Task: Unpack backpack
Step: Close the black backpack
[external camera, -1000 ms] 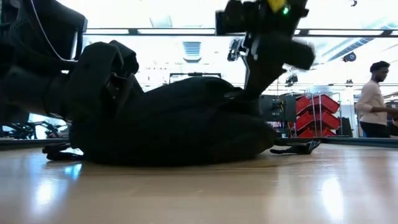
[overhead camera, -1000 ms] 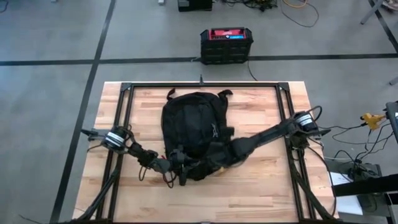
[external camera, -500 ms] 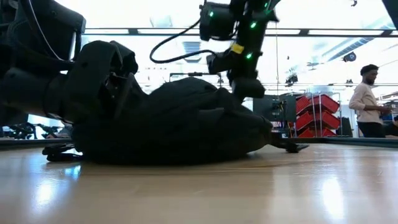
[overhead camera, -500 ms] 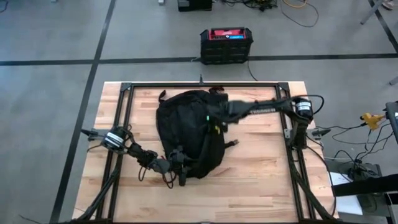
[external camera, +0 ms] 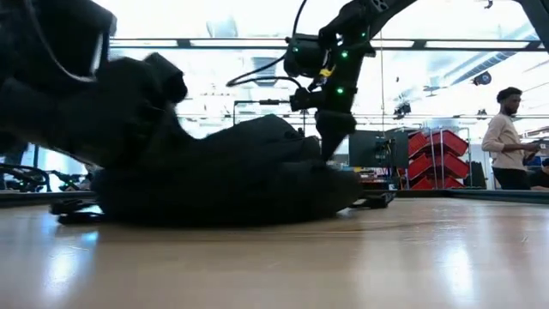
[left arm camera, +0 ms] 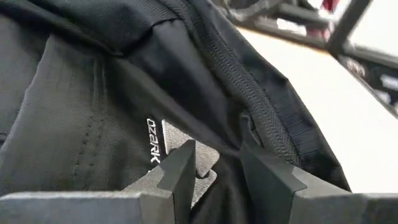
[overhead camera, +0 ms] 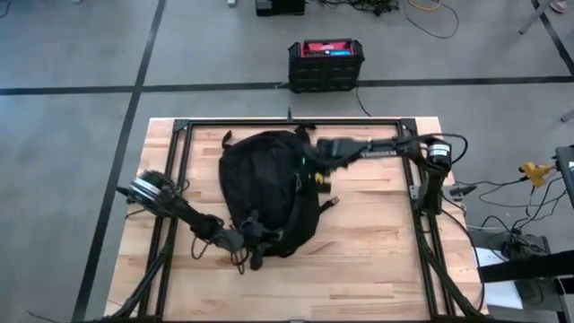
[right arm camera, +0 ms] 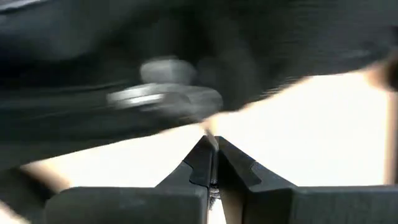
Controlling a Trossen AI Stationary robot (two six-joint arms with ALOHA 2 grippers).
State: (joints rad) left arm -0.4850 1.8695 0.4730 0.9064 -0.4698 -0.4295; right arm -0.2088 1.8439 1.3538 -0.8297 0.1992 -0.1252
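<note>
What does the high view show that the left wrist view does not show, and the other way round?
Only the high view shows the whole backpack on the table, the right gripper at its upper right side, and the black box with a red top on the floor. Only the left wrist view shows the pale logo and a zip seam. Both show the left gripper on the backpack fabric.
</note>
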